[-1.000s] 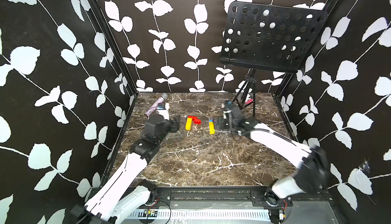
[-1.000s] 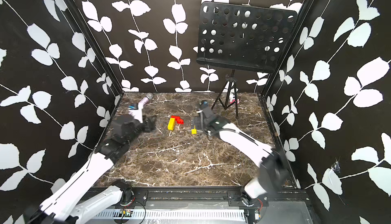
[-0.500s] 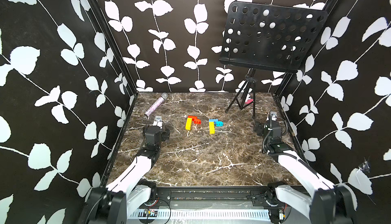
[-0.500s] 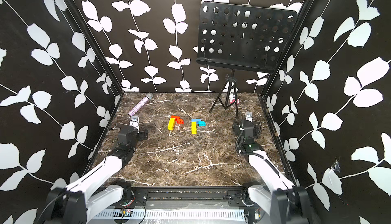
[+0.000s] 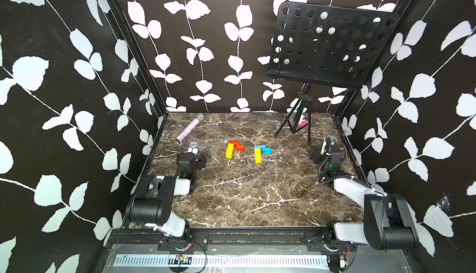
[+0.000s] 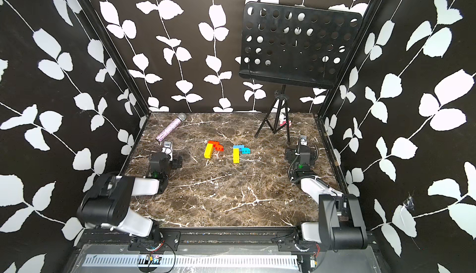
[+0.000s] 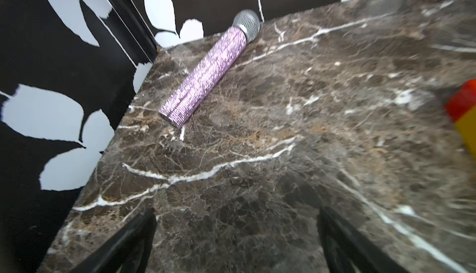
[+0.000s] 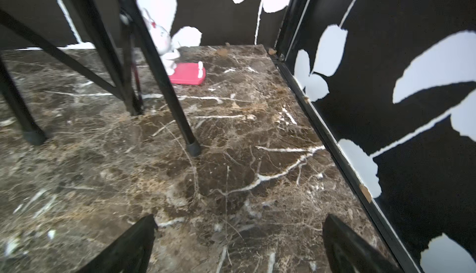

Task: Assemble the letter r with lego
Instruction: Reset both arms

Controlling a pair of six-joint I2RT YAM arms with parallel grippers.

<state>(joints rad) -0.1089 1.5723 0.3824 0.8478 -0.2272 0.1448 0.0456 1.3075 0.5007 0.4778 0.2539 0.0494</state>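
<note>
**Status.** The left claw (image 7: 235, 222) and the right claw (image 8: 239, 229) both stand spread wide and empty. They sit low at opposite sides of the dark brown marble-patterned worktop (image 5: 257, 197).

The lego lies between them, toward the back of the worktop's middle and well apart from either claw. It forms two flat figures:
- a yellow plastic stem (image 5: 229, 152) with two red-orange bricks (image 5: 237, 146) stepping off its far end;
- near it, a second yellow stem (image 5: 258, 155) capped by a blue brick (image 5: 259, 146), with a teal brick (image 5: 267, 150) beside that.

**Risks, as judged.**
1. Whether the bricks are pressed together or merely butted cannot be told. If they are loose, any nudge breaks a letter.
2. The red-orange-topped stem lies tilted relative to its neighbour. Correcting it brings in a claw far bigger than a brick, and one jaw would likely shove the adjoining piece.
3. The two figures lie near each other, so a reach for one may clip the other.
4. The right claw is near a tripod leg (image 8: 172, 99) of the black perforated metal music stand (image 5: 329, 45). An inward swing could hook the leg.
5. The glittery purple microphone (image 7: 206, 76) lies near the left claw. It is round and, if struck, could roll into the bricks.
</note>
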